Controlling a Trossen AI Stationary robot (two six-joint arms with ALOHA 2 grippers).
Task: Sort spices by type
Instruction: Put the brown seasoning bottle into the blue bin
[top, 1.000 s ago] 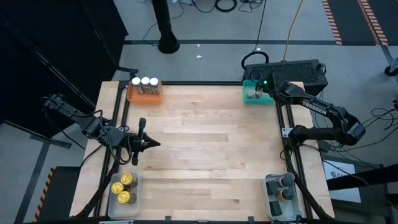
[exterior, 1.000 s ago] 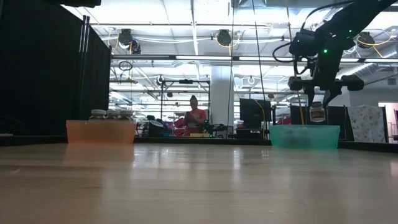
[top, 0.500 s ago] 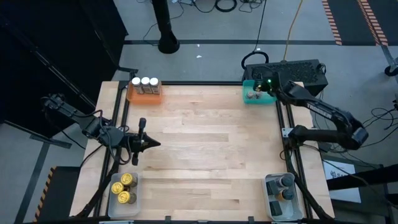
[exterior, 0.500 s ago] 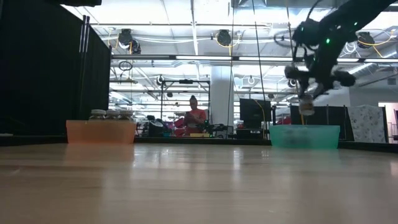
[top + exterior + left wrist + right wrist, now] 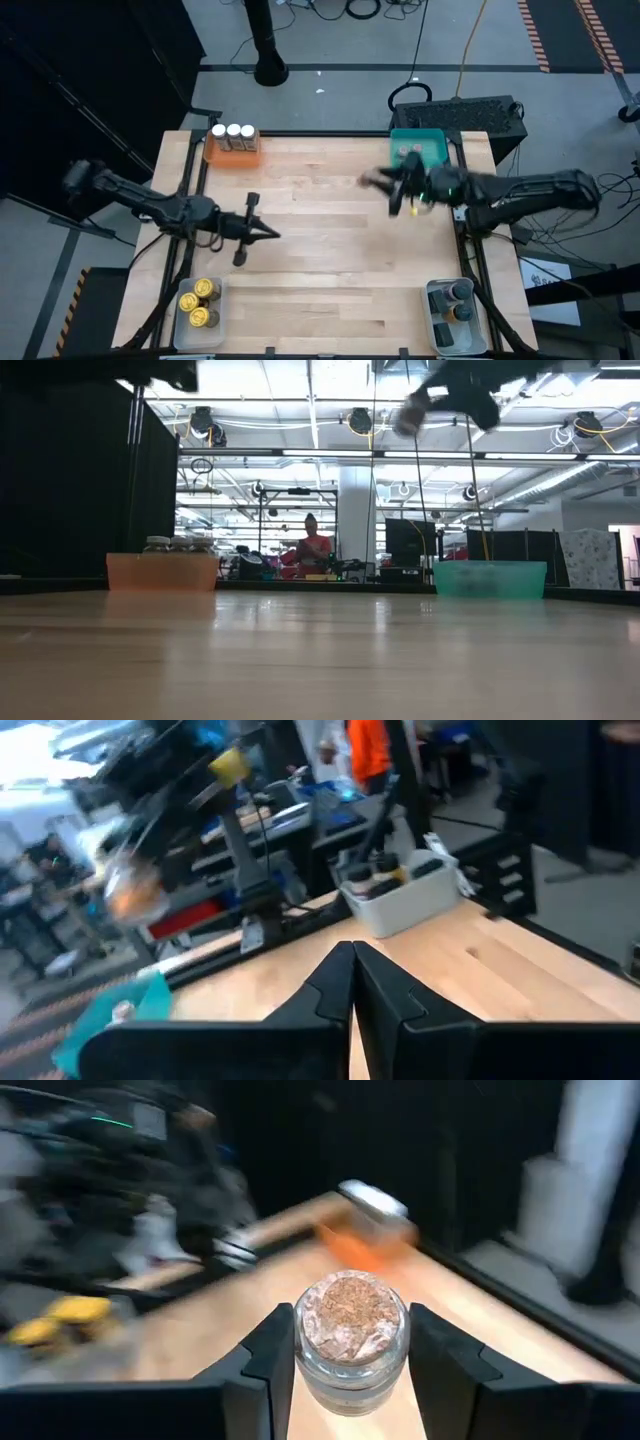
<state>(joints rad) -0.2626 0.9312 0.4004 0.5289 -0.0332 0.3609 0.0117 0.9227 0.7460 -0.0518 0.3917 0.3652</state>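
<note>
While my left pincer (image 5: 262,233) hangs fully closed and empty over the worktop (image 5: 320,270), my right pincer (image 5: 350,1342) clamps a brown-filled spice jar (image 5: 351,1325) above the worktop, near the teal tray (image 5: 425,141).

three jars (image 5: 233,131) in far-left tray (image 5: 232,152), two jars (image 5: 407,153) in far-right tray (image 5: 421,140), others near corners

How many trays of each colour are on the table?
orange tray: 1
teal tray: 1
clear trays: 2
Total: 4 trays
</note>
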